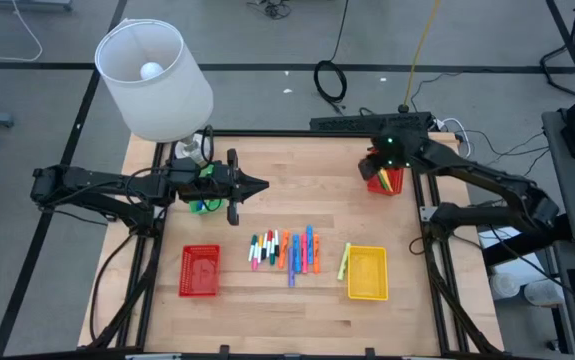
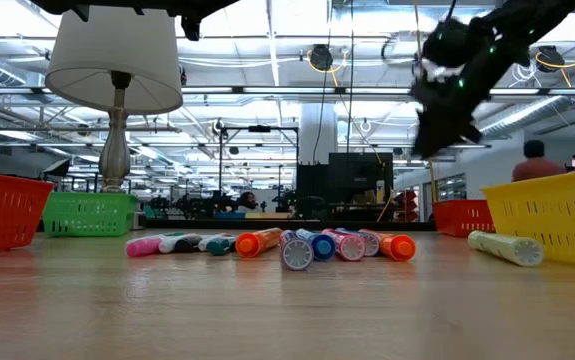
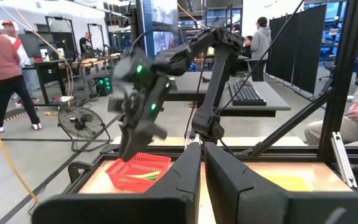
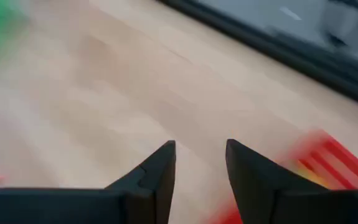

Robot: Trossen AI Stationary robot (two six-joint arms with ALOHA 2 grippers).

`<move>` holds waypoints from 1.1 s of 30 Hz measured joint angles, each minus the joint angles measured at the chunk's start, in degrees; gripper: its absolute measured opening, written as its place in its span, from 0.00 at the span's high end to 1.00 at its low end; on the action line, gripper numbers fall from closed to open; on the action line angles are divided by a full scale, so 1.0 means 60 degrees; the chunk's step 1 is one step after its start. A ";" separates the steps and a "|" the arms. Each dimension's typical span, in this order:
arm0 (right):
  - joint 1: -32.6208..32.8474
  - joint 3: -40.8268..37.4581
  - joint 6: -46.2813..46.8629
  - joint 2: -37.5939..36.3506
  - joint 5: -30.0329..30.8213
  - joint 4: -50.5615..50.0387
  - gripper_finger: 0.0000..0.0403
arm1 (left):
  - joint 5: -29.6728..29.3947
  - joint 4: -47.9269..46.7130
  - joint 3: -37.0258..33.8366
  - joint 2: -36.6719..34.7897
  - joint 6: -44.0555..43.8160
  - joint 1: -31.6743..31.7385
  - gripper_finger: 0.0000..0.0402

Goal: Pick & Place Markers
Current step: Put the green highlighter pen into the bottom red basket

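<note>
- Seen from above, the markers point(image 1: 287, 250) lie in a row between a red basket point(image 1: 200, 271) and a yellow basket point(image 1: 367, 274); the right gripper point(image 1: 377, 163) hovers over a second red basket point(image 1: 393, 183) holding markers.
- At table height, the markers rest on the wooden table point(image 2: 287, 310).
- From the left wrist, the left gripper point(image 3: 202, 163) has its jaws shut, empty.
- From the right wrist, the right gripper point(image 4: 200, 163) has its jaws apart, empty.

green basket point(image 1: 205, 204) mostly hidden under left arm, red basket point(image 4: 328, 163) motion-blurred, edge-cropped
</note>
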 joint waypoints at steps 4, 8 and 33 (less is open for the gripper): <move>0.0869 0.0000 -0.0383 -0.0599 -0.1689 0.1711 0.68 | 0.0000 0.0002 0.0000 0.0000 -0.0001 0.0002 0.92; 0.2291 0.0000 -0.0459 -0.0839 -0.2500 0.2939 0.68 | 0.0000 0.0004 0.0000 0.0000 0.0003 0.0002 0.92; 1.0421 0.3132 -0.4062 0.4766 0.2879 -0.1647 0.61 | 0.0007 -0.0007 0.0000 0.0000 -0.0163 -0.0009 0.92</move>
